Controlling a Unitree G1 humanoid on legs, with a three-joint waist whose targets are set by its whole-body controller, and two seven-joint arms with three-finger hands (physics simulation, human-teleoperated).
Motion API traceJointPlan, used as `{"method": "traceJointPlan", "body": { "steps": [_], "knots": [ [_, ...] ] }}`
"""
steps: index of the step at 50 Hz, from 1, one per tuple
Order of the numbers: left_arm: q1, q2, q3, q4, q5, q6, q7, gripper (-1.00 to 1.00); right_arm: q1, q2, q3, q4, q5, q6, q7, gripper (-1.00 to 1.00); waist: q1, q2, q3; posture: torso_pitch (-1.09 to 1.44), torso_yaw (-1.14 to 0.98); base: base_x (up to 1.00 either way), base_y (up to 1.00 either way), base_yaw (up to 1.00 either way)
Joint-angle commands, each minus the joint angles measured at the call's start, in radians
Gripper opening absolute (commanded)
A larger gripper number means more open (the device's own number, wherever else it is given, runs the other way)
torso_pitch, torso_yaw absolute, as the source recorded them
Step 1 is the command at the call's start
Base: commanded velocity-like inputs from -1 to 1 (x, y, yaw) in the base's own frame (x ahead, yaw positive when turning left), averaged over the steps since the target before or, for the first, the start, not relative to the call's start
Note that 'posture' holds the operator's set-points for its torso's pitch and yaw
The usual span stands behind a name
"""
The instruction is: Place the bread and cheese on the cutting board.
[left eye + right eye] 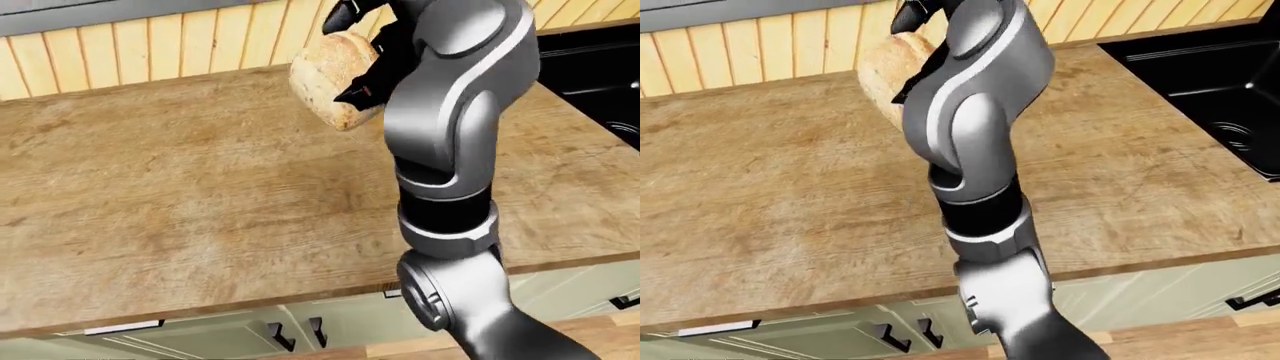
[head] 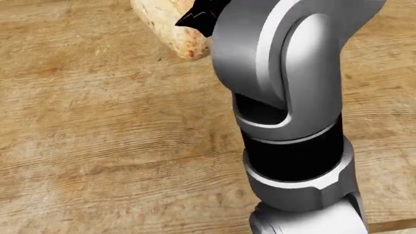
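An oblong crusty bread loaf (image 1: 325,75) is held in the air above the wooden counter (image 1: 150,210). My right hand (image 1: 352,52) is shut on it, with black fingers (image 1: 366,84) wrapped over its top and underside. In the head view only the loaf's lower end (image 2: 169,27) shows at the top edge, beside my grey forearm (image 2: 286,73). In the right-eye view the forearm hides much of the loaf (image 1: 878,71). No cheese, cutting board or left hand appears in any view.
A black sink (image 1: 1210,75) is set into the counter at the right. Wooden slat panelling (image 1: 150,45) runs along the counter's top edge. Pale green cabinet fronts with dark handles (image 1: 290,334) lie below the counter's lower edge.
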Motion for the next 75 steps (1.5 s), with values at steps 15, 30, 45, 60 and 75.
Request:
{"method": "traceJointPlan", "body": {
  "steps": [15, 30, 45, 60, 75],
  "knots": [
    [0.594, 0.248, 0.157, -0.009, -0.016, -0.573, 0.12, -1.0, 0.021, -0.153, -0.028, -0.43, 0.429, 0.278, -0.212, -1.0, 0.02, 0.012, -0.021, 0.0, 0.0, 0.0, 0.0, 0.0],
    [0.577, 0.238, 0.102, -0.022, 0.012, -0.635, 0.163, -1.0, 0.088, -0.253, -0.024, -0.663, 0.613, 0.39, -0.37, -1.0, 0.026, 0.005, -0.023, 0.0, 0.0, 0.0, 0.0, 0.0],
    [0.514, 0.198, 0.028, -0.009, 0.048, -0.609, 0.141, -1.0, 0.086, -0.278, -0.046, -0.692, 0.789, 0.415, -0.519, -1.0, 0.032, -0.009, -0.041, 0.0, 0.0, -0.02, 0.0, 0.0],
    [0.334, 0.077, -0.052, -0.029, 0.118, -0.46, 0.121, -1.0, 0.109, -0.297, -0.04, -0.696, 0.923, 0.425, -0.616, -1.0, 0.04, -0.04, -0.045, 0.0, 0.0, -0.08, 0.0, 0.0],
    [0.008, -0.299, -0.079, -0.076, 0.393, -0.027, 0.028, -1.0, 0.125, -0.312, -0.044, -0.708, 1.013, 0.431, -0.681, -1.0, 0.04, -0.008, -0.065, 0.0, 0.0, -0.24, 0.0, 0.0]
  ]
}}
